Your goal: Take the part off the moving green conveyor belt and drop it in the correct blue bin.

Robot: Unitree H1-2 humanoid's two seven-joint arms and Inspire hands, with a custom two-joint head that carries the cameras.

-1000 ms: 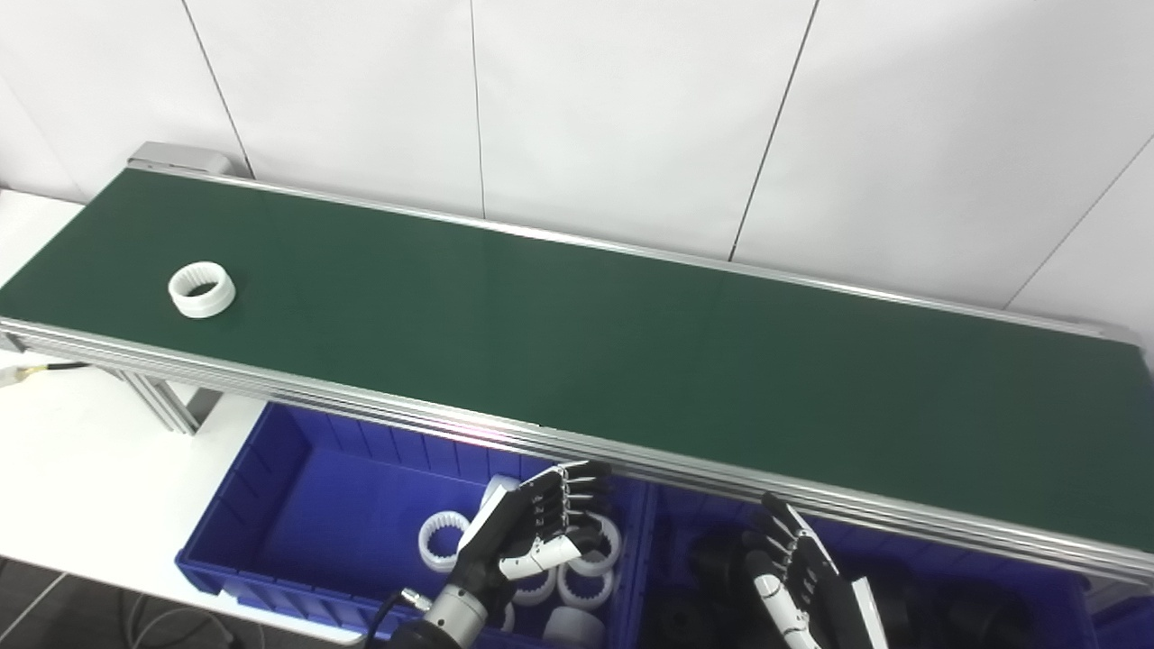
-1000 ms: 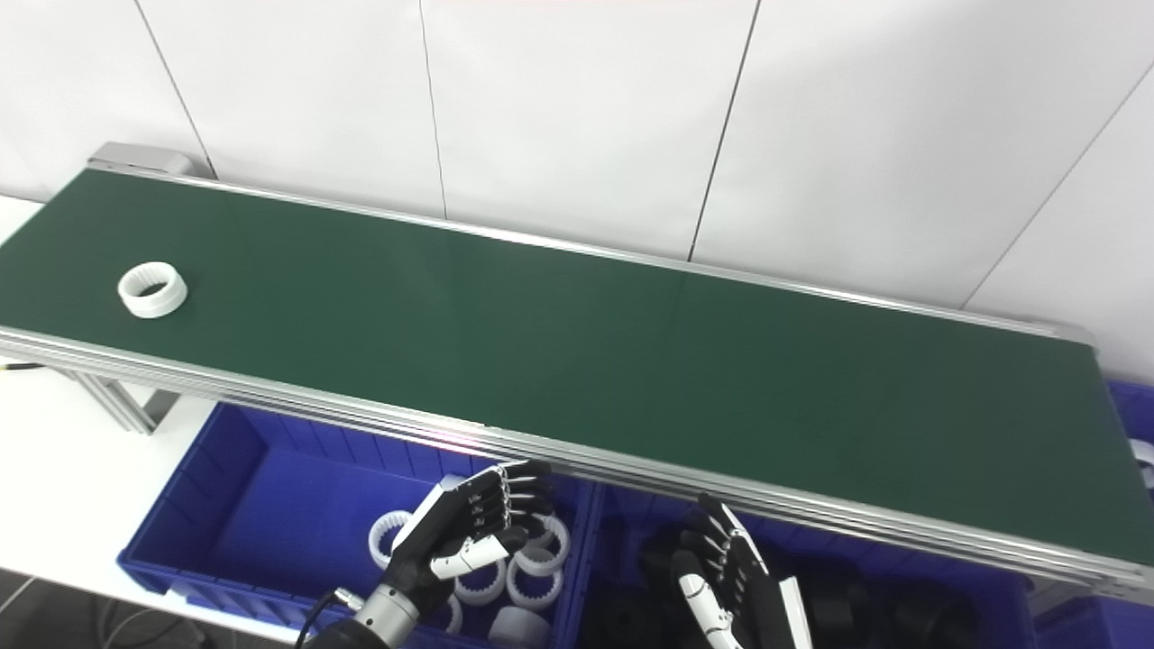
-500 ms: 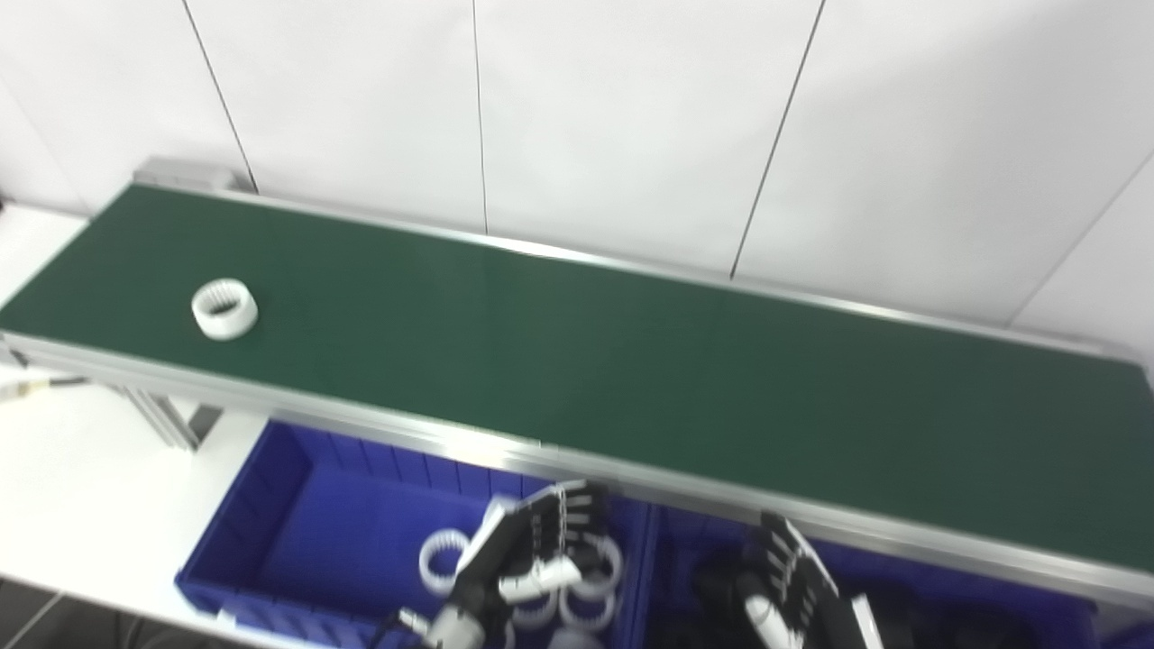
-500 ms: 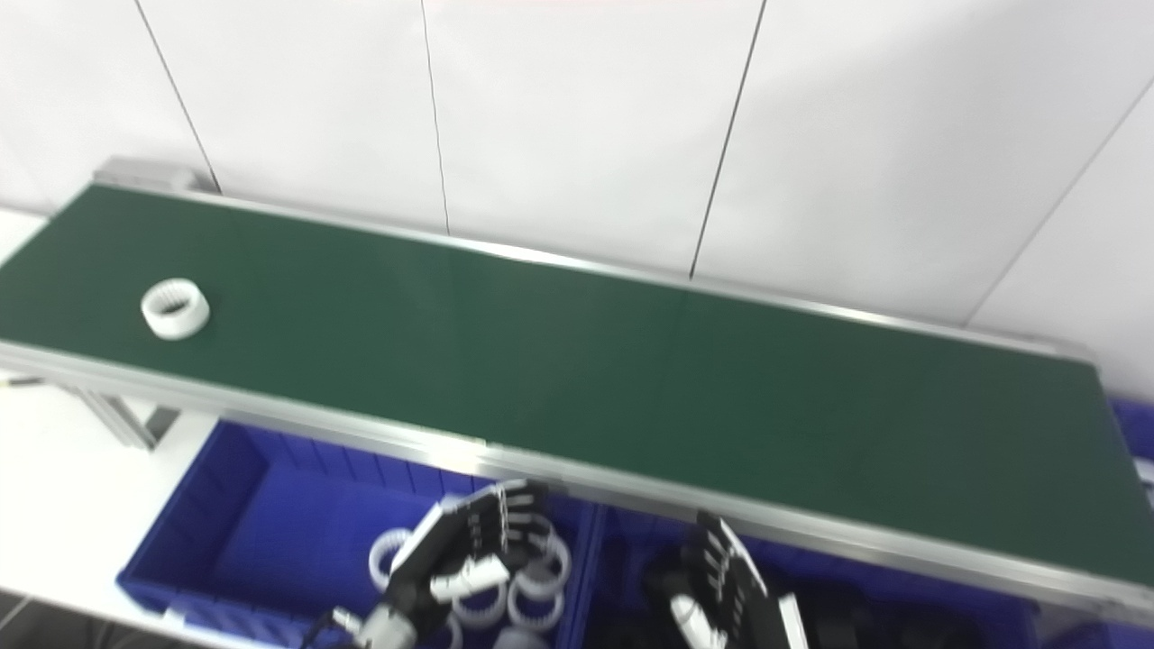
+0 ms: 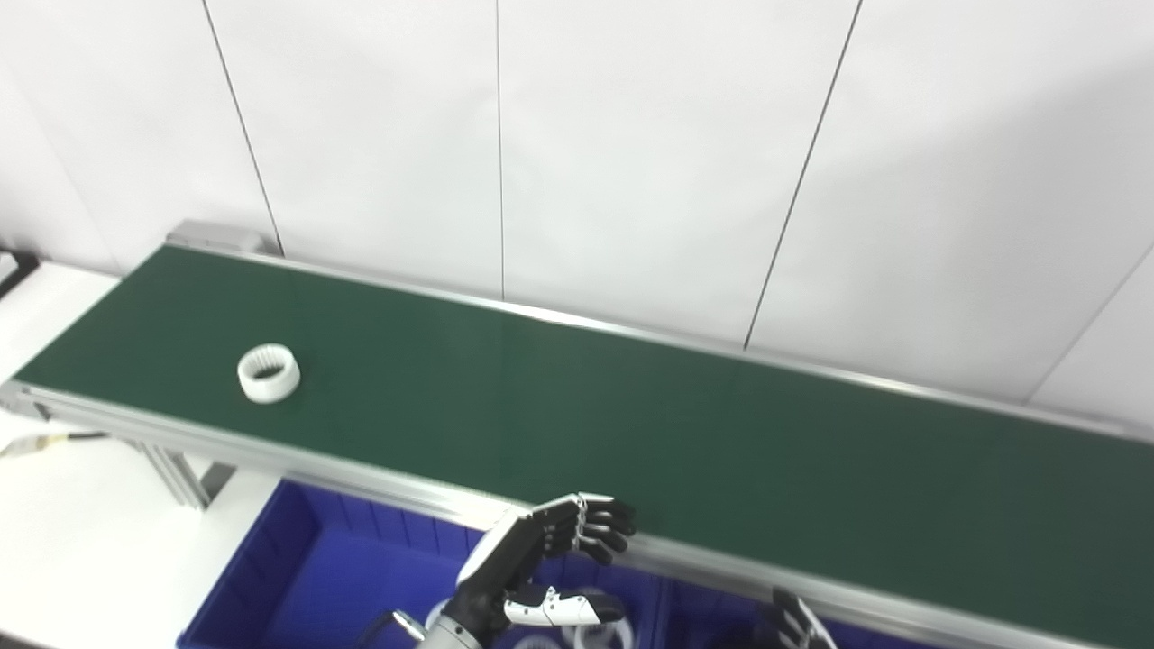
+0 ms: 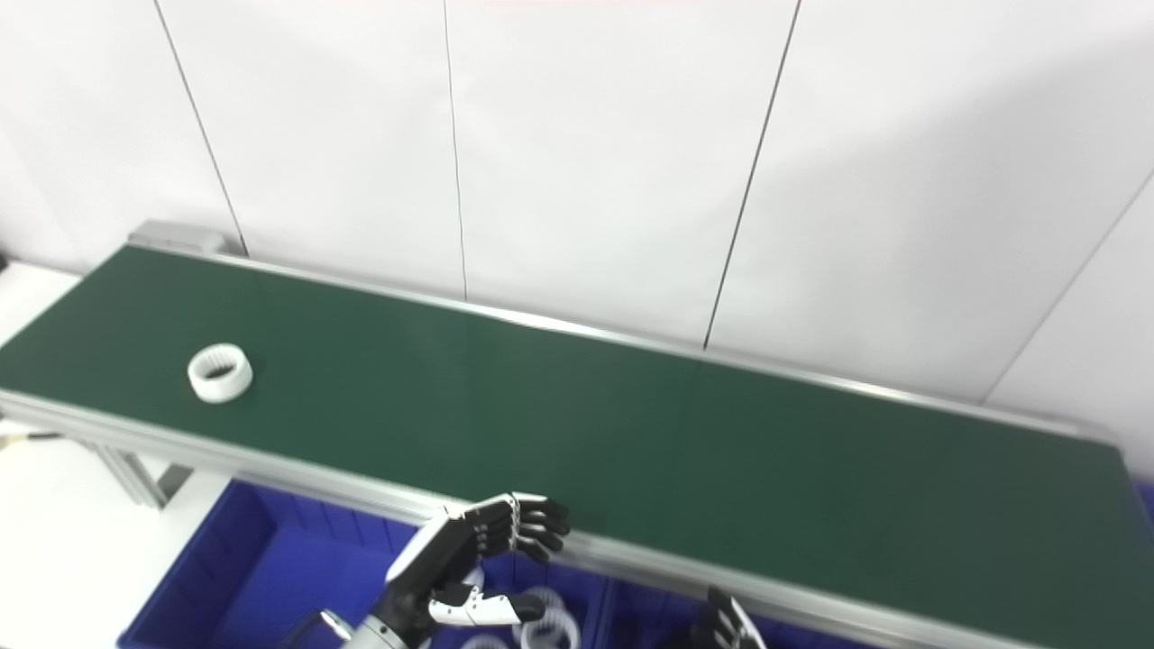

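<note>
A blue bin [image 5: 297, 577] sits below the near edge of the green conveyor belt [image 5: 631, 433], at the lower left of the scene; white toothed rings [image 6: 541, 626] lie in its right-hand end, partly hidden by the left robot hand [image 5: 541, 563]. To the right of a blue dividing wall, a second compartment shows only as a dark sliver at the bottom edge, and its contents cannot be made out. The part [image 5: 268, 372], a white ring with a toothed inner bore, lies flat on the belt toward its left end, near the near rail; its opening, and so its axis, faces straight up. The belt runs from far left to near right in front of a white panelled wall [image 5: 631, 162]. The left robot hand is raised over the bin at the belt's near rail, fingers curled and thumb extended, holding nothing. Of the right robot hand [image 5: 793, 626] only dark fingertips enter at the bottom edge; its state cannot be told. A white counter [image 5: 81, 532] lies at the left. No writing is legible.
</note>
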